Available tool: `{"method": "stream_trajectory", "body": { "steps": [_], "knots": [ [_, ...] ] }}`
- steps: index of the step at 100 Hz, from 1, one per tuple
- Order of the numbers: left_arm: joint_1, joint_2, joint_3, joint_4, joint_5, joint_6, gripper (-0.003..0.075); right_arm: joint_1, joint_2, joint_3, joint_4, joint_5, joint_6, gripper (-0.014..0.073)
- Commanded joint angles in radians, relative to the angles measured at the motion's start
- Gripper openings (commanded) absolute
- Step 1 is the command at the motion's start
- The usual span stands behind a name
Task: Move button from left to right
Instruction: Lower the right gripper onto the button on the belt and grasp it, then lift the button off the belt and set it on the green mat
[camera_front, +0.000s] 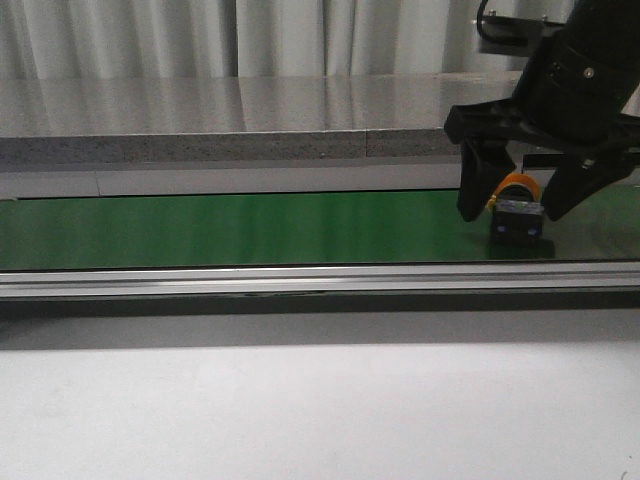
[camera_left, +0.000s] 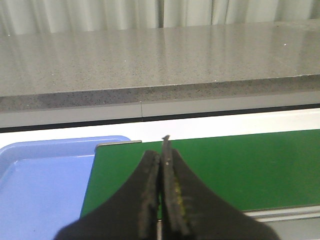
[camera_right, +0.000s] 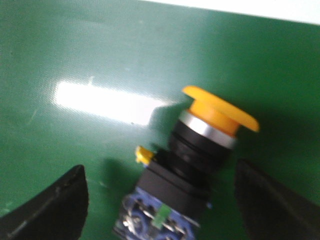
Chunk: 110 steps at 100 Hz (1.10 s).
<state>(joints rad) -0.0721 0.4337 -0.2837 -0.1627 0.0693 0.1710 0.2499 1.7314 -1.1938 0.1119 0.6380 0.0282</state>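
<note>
Button (camera_right: 200, 155) lies between spread right gripper (camera_right: 160, 200) fingers.

Pale pleated curtains (camera_front: 200, 35) hung across the far side; a grey speckled counter (camera_front: 200, 110) ran left to right w/ a glossy top catching soft light; nearer, a green belt (camera_front: 250, 228) w/ a silver rail (camera_front: 300, 278); white table surface (camera_front: 300, 410) nearest; blue tray (camera_left: 40, 185) far left.
</note>
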Motion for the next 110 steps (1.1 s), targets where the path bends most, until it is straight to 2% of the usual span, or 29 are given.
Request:
{"method": "stream_trajectory", "body": {
  "steps": [1,10,27,36,53,67,80,110],
  "knots": [
    [-0.011,0.003,-0.028,-0.007,-0.079,-0.001,-0.0020,0.001,-0.019,-0.033,-0.003,-0.038,-0.013,0.0591],
    [-0.011,0.003,-0.028,-0.007,-0.079,-0.001,-0.0020,0.001,-0.004,-0.033,-0.003,-0.030,-0.003,0.0537],
    [-0.011,0.003,-0.026,-0.007,-0.079,-0.001,-0.0020,0.001,-0.004,-0.054,-0.003,0.010,0.010,0.0277],
    [-0.011,0.003,-0.026,-0.007,-0.079,-0.001,-0.0020,0.001,-0.008,-0.095,-0.003,0.064,0.010,0.0207],
    [-0.011,0.003,-0.026,-0.007,-0.079,-0.001,-0.0020,-0.012,-0.040,-0.189,-0.040,0.145,0.010,0.0204],
    [-0.011,0.003,-0.026,-0.007,-0.079,-0.001,-0.0020,-0.071,-0.063,-0.262,-0.103,0.184,0.010,0.0204],
    [-0.011,0.003,-0.026,-0.007,-0.079,-0.001,-0.0020,-0.180,-0.064,-0.302,-0.152,0.207,0.010,0.0204],
    [-0.011,0.003,-0.026,-0.007,-0.079,-0.001,-0.0020,-0.499,-0.038,-0.302,-0.222,0.137,0.009,0.0204]
  ]
}}
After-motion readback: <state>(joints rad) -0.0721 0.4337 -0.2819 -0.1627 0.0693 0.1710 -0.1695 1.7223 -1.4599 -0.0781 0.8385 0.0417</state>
